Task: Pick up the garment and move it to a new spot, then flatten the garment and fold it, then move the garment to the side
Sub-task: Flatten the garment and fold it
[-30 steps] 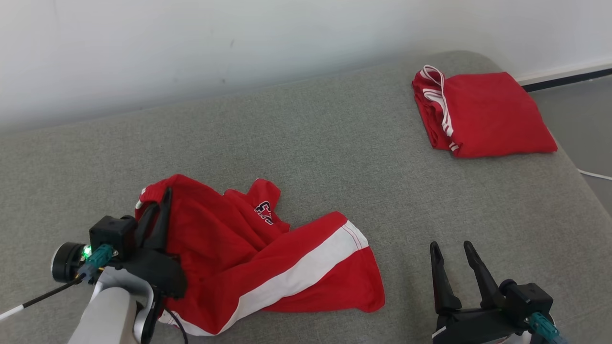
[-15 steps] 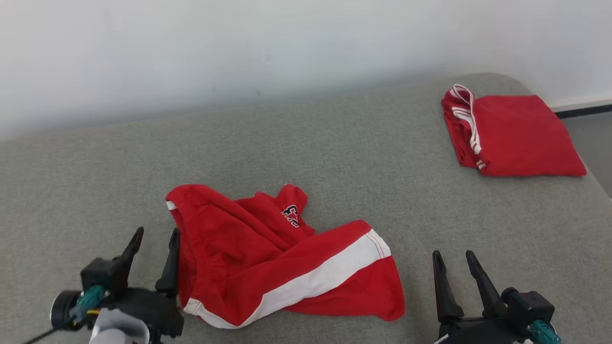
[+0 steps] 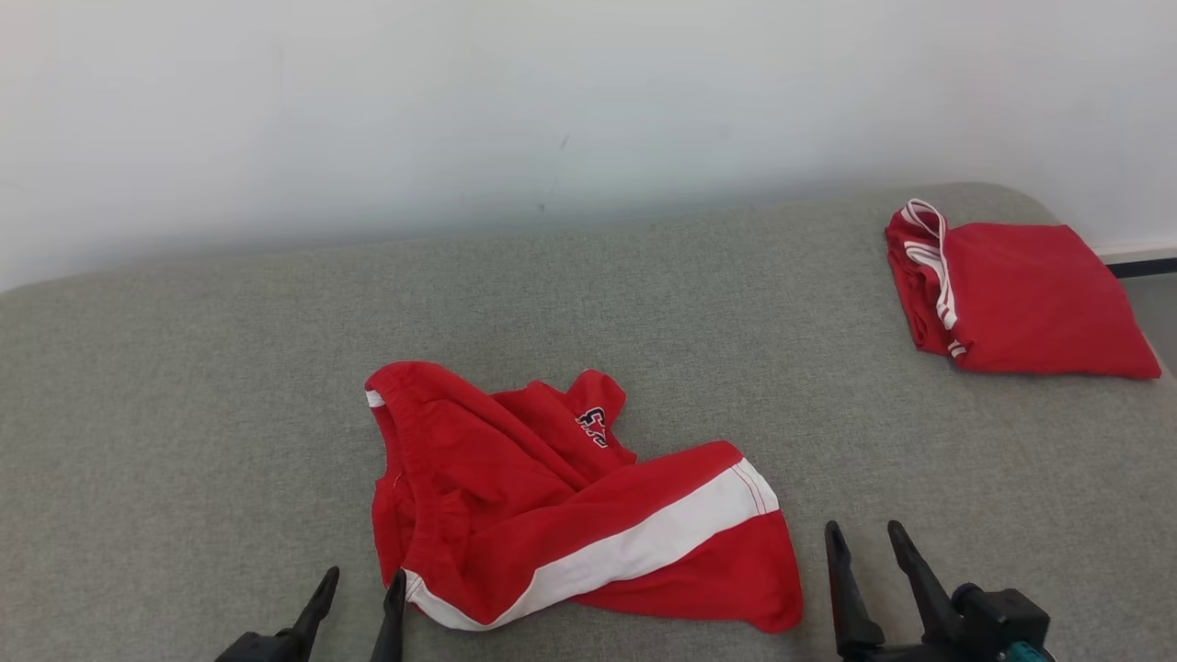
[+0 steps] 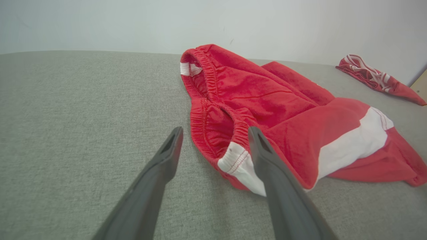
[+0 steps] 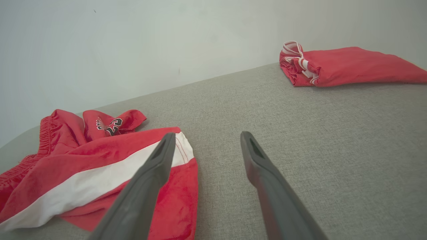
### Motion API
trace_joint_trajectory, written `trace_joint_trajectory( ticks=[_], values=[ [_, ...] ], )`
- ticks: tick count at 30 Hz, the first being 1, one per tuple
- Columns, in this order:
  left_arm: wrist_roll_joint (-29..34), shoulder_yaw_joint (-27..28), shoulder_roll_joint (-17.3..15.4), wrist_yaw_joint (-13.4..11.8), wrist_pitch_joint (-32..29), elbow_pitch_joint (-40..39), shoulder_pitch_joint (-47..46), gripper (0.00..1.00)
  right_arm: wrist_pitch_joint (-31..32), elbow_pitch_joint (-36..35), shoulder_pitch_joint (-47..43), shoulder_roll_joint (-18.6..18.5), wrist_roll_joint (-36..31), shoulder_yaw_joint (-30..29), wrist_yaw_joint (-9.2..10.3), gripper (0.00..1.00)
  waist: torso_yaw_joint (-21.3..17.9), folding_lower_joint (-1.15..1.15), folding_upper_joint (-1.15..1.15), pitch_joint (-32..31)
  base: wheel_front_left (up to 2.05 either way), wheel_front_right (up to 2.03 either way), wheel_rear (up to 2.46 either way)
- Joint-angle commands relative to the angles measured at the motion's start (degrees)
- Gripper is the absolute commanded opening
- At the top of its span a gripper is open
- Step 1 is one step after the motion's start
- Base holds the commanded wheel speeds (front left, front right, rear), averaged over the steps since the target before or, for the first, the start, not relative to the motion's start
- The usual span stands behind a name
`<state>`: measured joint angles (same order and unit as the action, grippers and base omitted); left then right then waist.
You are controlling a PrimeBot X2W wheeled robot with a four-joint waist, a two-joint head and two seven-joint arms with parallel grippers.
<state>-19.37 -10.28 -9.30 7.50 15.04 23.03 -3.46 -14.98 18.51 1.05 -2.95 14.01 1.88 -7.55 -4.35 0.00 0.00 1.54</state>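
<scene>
The garment (image 3: 552, 496) is a pair of red shorts with a white side stripe, lying crumpled on the grey cushioned surface (image 3: 644, 303). My left gripper (image 3: 364, 579) is open at the bottom edge of the head view, just left of the waistband's near corner. In the left wrist view the left gripper (image 4: 216, 131) has its fingers spread, with the elastic waistband of the garment (image 4: 267, 100) beyond the tips and nothing held. My right gripper (image 3: 862, 529) is open to the right of the shorts' hem. In the right wrist view the right gripper (image 5: 207, 135) is empty beside the garment (image 5: 83, 156).
A second red garment (image 3: 1021, 299), folded, with white trim, lies at the far right corner of the surface; the folded garment (image 5: 350, 65) is also ahead of my right gripper. A white wall (image 3: 588, 110) runs behind. The surface's right edge drops to the floor (image 3: 1157, 303).
My left gripper has opened, let go of the shorts' waistband and drawn back toward me. The shorts now lie free. The head camera has shifted, so the whole picture moved. The right gripper stayed open.
</scene>
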Motion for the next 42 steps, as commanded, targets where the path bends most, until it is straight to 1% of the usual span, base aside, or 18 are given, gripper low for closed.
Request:
trace_joint_trajectory(
  ticks=[1, 6, 13, 14, 15, 16, 21, 22, 24, 28, 29, 30, 31, 32, 34, 37, 39, 42],
  values=[
    [0.4, -0.6, -0.2, -0.1, 0.2, 0.0, -0.1, 1.00, -0.2, 0.5, 0.7, 0.1, -0.6, 0.4, 0.14, 1.00, 0.3, 0.00, 0.00, -0.2, 0.00, 0.00, 0.00],
    [-0.1, -4.7, -2.1, -0.1, 0.2, 1.7, -2.1, 1.00, -0.2, 4.4, 3.4, -1.7, -1.6, 3.8, 0.14, 1.00, 0.2, 0.00, 0.00, -0.2, 0.00, 0.00, 0.00],
    [-2.1, -10.4, -5.9, -0.1, 0.2, 6.4, -6.2, 1.00, -0.2, 12.6, 11.2, -5.1, -0.2, 9.4, 0.15, 1.00, -0.5, 0.00, 0.00, 1.3, 0.00, 0.00, 0.00],
    [-2.6, -11.4, -6.4, -0.1, 0.2, 7.2, -6.8, 1.00, -0.2, 14.1, 12.5, -5.6, 0.0, 10.2, 0.15, 1.00, -0.5, 0.00, 0.00, 1.6, 0.00, 0.00, 0.00],
    [-3.5, -13.9, -7.5, -0.1, 0.2, 8.5, -8.4, 1.00, -0.3, 17.1, 14.9, -6.3, 0.9, 12.0, 0.14, 1.00, -0.4, 0.00, 0.00, 2.2, 0.00, 0.00, 0.00],
    [-3.8, -15.1, -8.2, -0.1, 0.2, 9.0, -9.3, 1.00, -0.3, 18.3, 16.2, -6.6, 1.3, 12.9, 0.14, 1.00, -0.3, 0.00, 0.00, 2.5, 0.00, 0.00, 0.00],
    [-6.9, -22.1, -11.0, -0.1, 0.2, 10.8, -13.1, 1.00, -0.2, 25.0, 21.3, -7.4, 4.4, 17.4, 0.14, 1.00, 0.5, 0.00, 0.00, 3.9, 0.00, 0.00, 0.00],
    [-6.9, -22.1, -11.0, -0.1, 0.2, 10.8, -13.1, 1.00, -0.2, 25.0, 21.3, -7.4, 4.4, 17.4, 0.14, 1.00, 0.5, 0.00, 0.00, 3.9, 0.00, 0.00, 0.00],
    [-7.8, -24.0, -12.0, -0.1, 0.2, 11.2, -14.6, 1.00, -0.1, 27.0, 22.8, -7.7, 5.8, 19.5, 0.14, 1.00, 0.8, 0.00, 0.00, 4.3, 0.00, 0.00, 0.00],
    [-11.3, -28.4, -12.9, -0.1, -0.1, 12.5, -16.6, 1.00, 0.4, 30.7, 25.8, -7.7, 8.9, 23.6, 0.15, 1.00, 1.1, 0.00, 0.00, 4.9, 0.00, 0.00, 0.00],
    [-12.1, -29.5, -13.0, -0.1, -0.2, 12.8, -17.0, 1.00, 0.7, 31.4, 26.2, -7.6, 9.8, 24.7, 0.14, 0.76, 1.2, 0.00, 0.00, 5.0, 0.00, 0.00, 0.00],
    [-13.1, -30.8, -13.0, -0.1, -0.2, 13.1, -17.3, 0.49, 0.6, 32.0, 26.8, -7.6, 10.5, 25.5, 0.14, 0.32, 1.4, 0.00, 0.00, 5.0, 0.00, 0.00, 0.00],
    [-14.0, -31.8, -13.3, -0.1, -0.2, 13.4, -17.9, 0.22, 0.5, 32.5, 27.2, -7.7, 11.4, 26.2, 0.14, 0.00, 1.5, 0.00, 0.00, 5.0, 0.00, 0.00, 0.00],
    [-14.8, -32.6, -13.4, -0.1, -0.1, 13.6, -18.3, 0.00, 0.5, 33.1, 27.4, -7.8, 12.2, 27.0, 0.15, 0.00, 1.6, 0.00, 0.00, 4.9, 0.00, 0.00, 0.00],
    [-16.0, -33.6, -13.4, -0.1, 0.0, 14.0, -18.9, 0.00, 0.2, 33.1, 28.0, -8.3, 13.4, 28.0, 0.15, 0.00, 1.8, 0.00, 0.00, 4.6, 0.00, 0.00, 0.00],
    [-17.1, -33.6, -13.5, -0.1, 0.2, 13.9, -18.8, 0.00, -0.1, 32.0, 27.6, -9.0, 15.1, 28.7, 0.14, 0.00, 2.1, 0.00, 0.00, 3.6, 0.00, 0.00, 0.00],
    [-17.5, -31.5, -13.4, -0.1, 0.2, 11.8, -17.7, 0.00, -0.2, 30.1, 26.4, -9.6, 16.0, 28.6, 0.15, 0.00, 2.1, 0.00, 0.00, 2.9, 0.00, 0.00, 0.00],
    [-16.5, -28.0, -13.6, -0.2, 0.2, 7.9, -14.7, 0.00, -0.2, 24.9, 23.5, -11.0, 16.3, 27.1, 0.14, 0.00, 2.1, 0.00, 0.00, 2.2, 0.00, 0.00, 0.00]
  ],
)
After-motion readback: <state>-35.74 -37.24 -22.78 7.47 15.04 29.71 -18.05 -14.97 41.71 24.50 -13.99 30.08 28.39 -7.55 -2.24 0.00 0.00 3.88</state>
